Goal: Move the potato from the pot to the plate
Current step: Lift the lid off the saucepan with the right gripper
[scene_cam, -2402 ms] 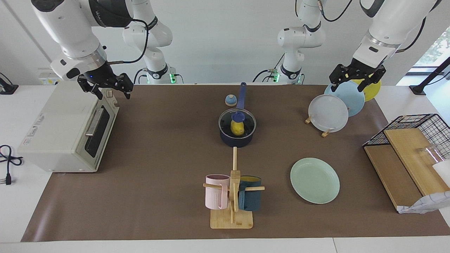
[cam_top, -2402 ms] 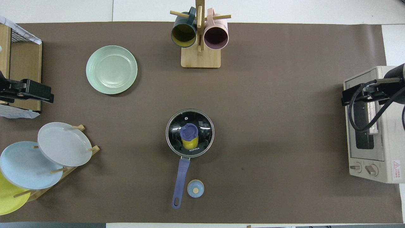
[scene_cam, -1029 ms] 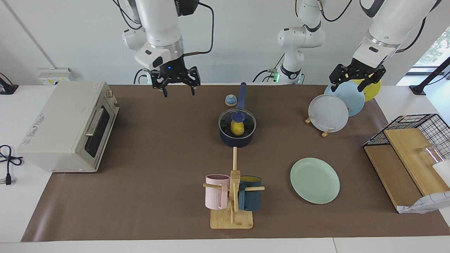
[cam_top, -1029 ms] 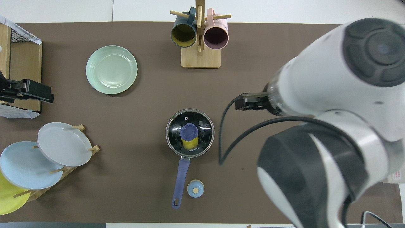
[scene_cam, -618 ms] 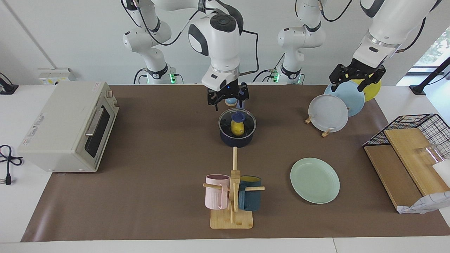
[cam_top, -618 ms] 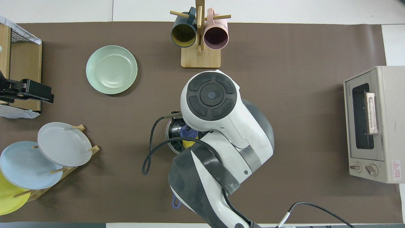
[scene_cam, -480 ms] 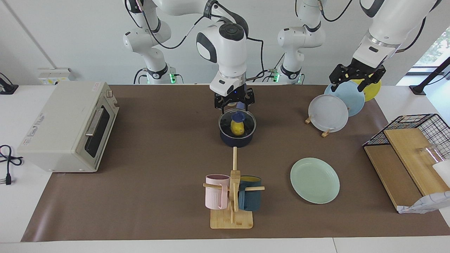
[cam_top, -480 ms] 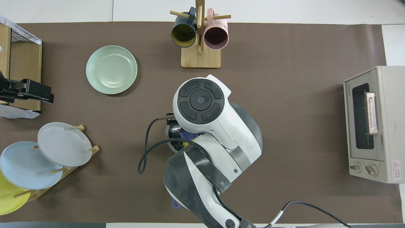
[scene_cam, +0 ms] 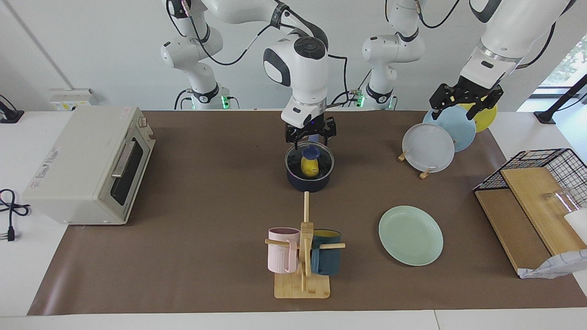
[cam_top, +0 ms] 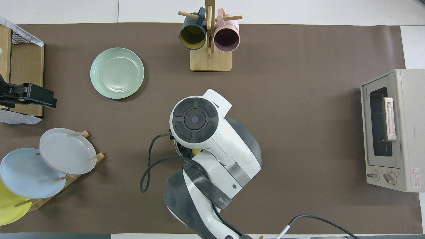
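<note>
over the pot (scene_cam: 309, 178) hangs my right gripper (scene_cam: 310, 141), just above the blue knob (scene_cam: 311, 151) of the glass lid (scene_cam: 323, 161). its fingers are spread apart and hold nothing. my left gripper (scene_cam: 465, 106) waits beside the rack of plates (scene_cam: 428, 147), toward the left arm's end of the table from the pot, and its fingers are spread too.

the potato (scene_cam: 310, 168) sits inside the pot, under the lid. i think the lid must come off first. the knob is small and stands up, so that is the spot to pinch. glass can break, so i should set it down softly.

the potato looks smooth and round, so i think it may slip. i would grab it around its fat middle.

the plate (scene_cam: 411, 235) lies flat, farther from the robots than the pot and toward the left arm's end.
</note>
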Robot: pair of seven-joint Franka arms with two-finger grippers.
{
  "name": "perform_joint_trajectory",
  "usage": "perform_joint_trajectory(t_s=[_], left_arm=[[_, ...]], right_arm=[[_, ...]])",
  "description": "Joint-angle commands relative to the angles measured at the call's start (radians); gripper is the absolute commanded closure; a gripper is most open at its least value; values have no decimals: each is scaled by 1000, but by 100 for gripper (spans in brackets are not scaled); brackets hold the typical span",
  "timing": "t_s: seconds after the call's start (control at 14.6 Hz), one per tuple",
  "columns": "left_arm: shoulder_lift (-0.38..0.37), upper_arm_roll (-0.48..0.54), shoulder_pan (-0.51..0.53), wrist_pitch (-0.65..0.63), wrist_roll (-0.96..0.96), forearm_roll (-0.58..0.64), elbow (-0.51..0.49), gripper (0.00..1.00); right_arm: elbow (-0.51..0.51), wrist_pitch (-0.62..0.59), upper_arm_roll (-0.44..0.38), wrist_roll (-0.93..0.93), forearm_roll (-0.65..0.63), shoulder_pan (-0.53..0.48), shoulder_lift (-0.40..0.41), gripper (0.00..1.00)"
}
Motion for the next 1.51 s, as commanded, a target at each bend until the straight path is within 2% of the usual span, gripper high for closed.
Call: perform_joint_trajectory(t_s=[0.0,0.62,1.1,1.37,1.44], left_arm=[[-22,8,-3,-11,2,-8,-25,0],[-23,8,-3,-6,-1,-8,-25,0],[-23,8,-1,-12,-3,-8,-25,0],[-25,8,-3,-12,-3,-8,-26,0],[-26,8,-4,-12,-8,-8,-26,0]], right_arm=[[-41,46,-4,7,-23,2,-7,0],[-114,169,-4,4,-23,-9,-6,0],[-124,167,-4,-19,-25,-9,-7,12],[-127,167,-4,-19,-25,-7,-9,30],[-127,166,-4,-19,-25,-7,-9,44]])
